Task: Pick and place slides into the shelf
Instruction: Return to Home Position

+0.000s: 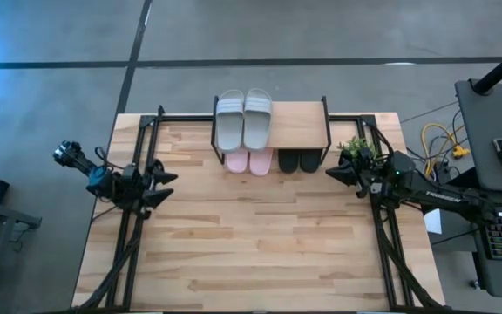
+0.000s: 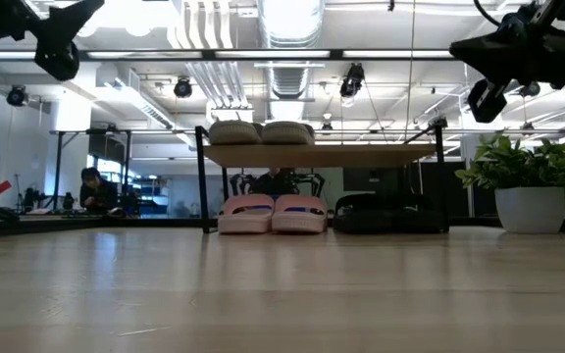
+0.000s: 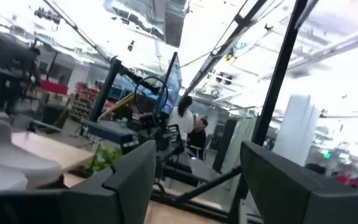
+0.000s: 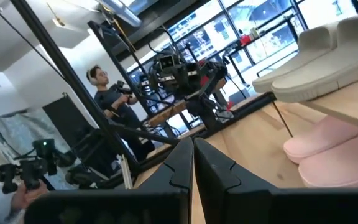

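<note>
Two chunky foam slides (image 1: 244, 119) top plank shelf (image 1: 300, 125).

R claw (image 4: 192, 145) closed; grey slides (image 4: 328, 53) atop shelf (image 4: 357, 99), pink slides (image 4: 329, 149) under; person (image 4: 107, 99) behind.

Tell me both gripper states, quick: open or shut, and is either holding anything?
Left gripper: open, empty, up in the air left of the shelf.
Right gripper: shut on nothing, up in the air right of the shelf.
</note>
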`<state>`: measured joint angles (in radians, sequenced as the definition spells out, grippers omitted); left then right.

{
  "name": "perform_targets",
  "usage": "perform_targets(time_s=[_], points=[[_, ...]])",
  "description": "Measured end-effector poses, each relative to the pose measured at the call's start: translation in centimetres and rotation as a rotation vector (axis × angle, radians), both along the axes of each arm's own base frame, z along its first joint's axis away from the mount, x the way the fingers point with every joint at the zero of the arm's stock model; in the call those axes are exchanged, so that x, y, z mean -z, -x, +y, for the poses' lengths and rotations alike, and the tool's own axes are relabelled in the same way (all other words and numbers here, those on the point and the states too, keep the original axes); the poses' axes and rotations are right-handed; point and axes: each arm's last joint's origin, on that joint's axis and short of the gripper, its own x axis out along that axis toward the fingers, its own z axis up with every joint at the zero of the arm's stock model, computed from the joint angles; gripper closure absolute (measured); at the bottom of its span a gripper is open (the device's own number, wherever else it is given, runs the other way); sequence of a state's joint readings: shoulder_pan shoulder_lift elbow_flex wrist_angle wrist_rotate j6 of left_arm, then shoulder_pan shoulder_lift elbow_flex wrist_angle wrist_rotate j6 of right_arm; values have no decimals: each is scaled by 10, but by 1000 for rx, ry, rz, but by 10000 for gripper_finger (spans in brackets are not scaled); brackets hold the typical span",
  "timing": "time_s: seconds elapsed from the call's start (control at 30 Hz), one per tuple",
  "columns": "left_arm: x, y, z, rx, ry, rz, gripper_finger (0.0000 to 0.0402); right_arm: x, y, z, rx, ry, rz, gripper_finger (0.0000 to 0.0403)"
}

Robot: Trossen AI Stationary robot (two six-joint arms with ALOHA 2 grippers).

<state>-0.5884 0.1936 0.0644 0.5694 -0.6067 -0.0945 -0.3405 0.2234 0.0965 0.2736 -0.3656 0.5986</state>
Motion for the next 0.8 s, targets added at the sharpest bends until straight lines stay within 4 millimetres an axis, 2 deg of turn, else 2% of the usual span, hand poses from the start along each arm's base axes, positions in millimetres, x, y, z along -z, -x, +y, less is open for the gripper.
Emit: perform_targets(time_s=[0.07, 0.17, 0.27, 0.37, 0.5, 0.57, 0.67, 0.8], points=[[-8, 1, 1, -22, -45, -21, 181, 0, 0, 0, -2, -19, 3, 394], [-32, 13, 6, -12, -130, -207, 181, 0, 0, 0, -5, -48, 3, 394], [-55, 32, 12, 85, -174, -420, 181, 0, 0, 0, -4, -54, 5, 394], [-64, 45, 15, 224, -228, -546, 181, 1, 0, -1, 14, -57, 8, 394], [-75, 48, 16, 176, -284, -556, 181, 1, 0, -1, 28, -56, 8, 394], [-74, 44, 17, 110, -266, -486, 181, 1, 0, -1, 30, -56, 9, 394], [-56, 26, 9, 96, -215, -330, 181, 1, 0, -1, 38, -57, 8, 394], [-39, 12, 4, 39, -133, -226, 181, 2, -1, -2, 48, -53, 17, 394]])
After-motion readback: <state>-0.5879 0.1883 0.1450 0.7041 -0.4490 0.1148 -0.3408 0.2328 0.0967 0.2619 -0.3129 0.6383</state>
